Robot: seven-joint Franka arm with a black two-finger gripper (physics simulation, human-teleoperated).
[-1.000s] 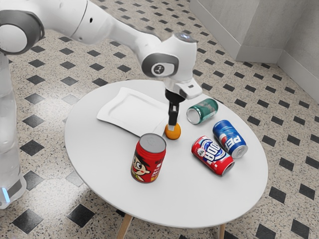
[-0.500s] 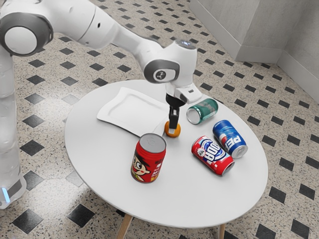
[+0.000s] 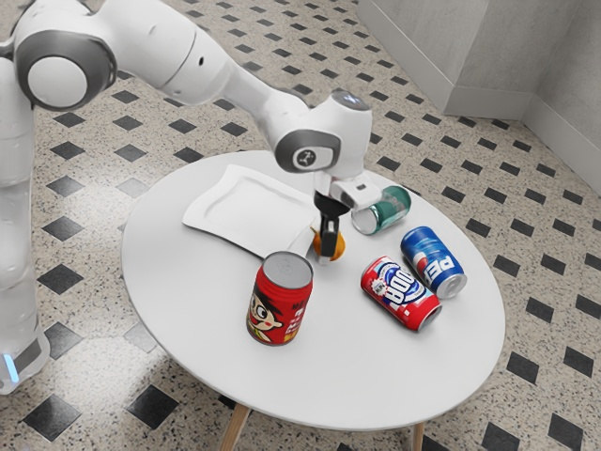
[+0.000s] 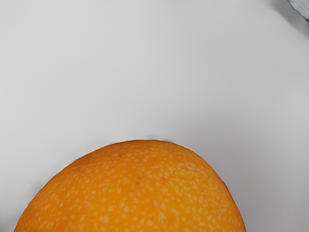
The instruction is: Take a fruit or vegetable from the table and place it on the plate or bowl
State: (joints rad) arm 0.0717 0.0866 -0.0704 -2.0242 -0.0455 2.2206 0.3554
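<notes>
Our arm comes in from the exterior view's left, bends at the elbow above the white plate and points the wrist straight down at the desk. The hand hangs vertical, just beside the plate's edge on the exterior view's right. Its two black fingers are closed around the orange and grip it from two sides. We cannot tell if the orange touches the desk or is a little above it.

The orange is small and round, with a bright orange colour. In the wrist view the orange is directly under the hand, and its peel has many fine pale dots.

It is between the plate and the lying green can, and behind the upright red can.
</notes>
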